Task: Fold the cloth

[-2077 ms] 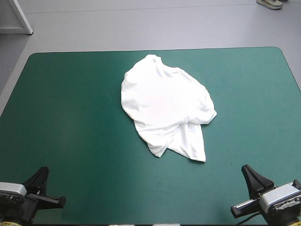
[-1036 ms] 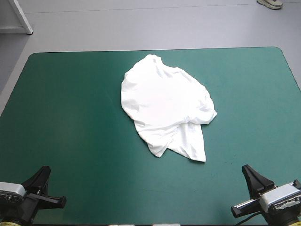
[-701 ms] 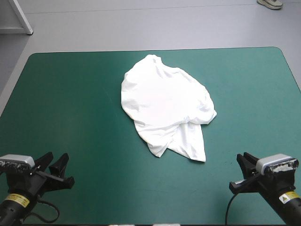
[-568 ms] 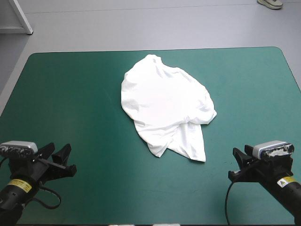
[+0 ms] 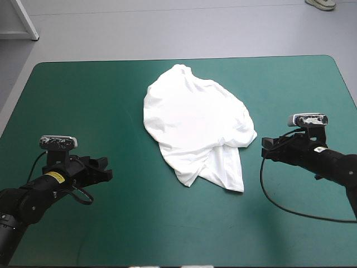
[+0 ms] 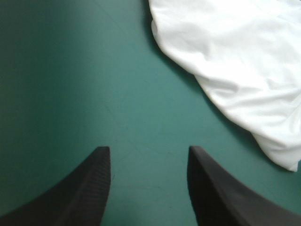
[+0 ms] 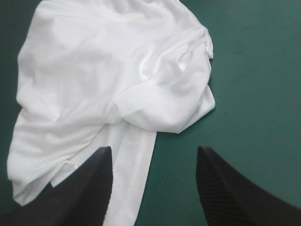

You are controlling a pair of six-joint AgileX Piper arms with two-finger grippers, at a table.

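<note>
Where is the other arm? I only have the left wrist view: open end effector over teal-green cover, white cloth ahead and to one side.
Observer: The right end effector is well above the table, just off the T-shirt's right side and pointed at it.
Operator: Is it open or shut?
Observer: Open. In the right wrist view its fingers stand apart, and a flap of the T-shirt shows between them.
Operator: How does the whole T-shirt lie?
Observer: From the high view, it is a crumpled heap near the middle of the table, with one flap trailing toward the near edge.
</note>
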